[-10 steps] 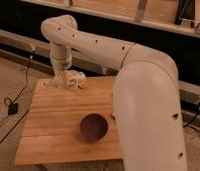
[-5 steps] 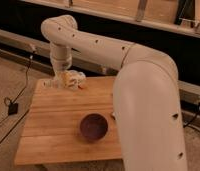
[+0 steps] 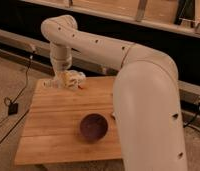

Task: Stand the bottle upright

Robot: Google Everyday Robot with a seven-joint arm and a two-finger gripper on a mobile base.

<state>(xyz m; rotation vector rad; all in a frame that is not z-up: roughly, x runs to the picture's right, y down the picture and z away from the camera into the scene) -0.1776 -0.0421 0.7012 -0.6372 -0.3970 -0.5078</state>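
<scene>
The pale cream-yellowish thing right under the arm's wrist is my gripper, above the far left of the wooden table. I cannot tell whether the bottle lies or stands. My gripper is up, well above the table, at the end of the white arm that reaches across from the right. The gripper shows below the wrist.
A dark purple bowl sits near the table's front right. The big white arm body covers the table's right side. A small pale object shows beside the gripper. Cables run on the floor at the left. A dark wall with rails is behind.
</scene>
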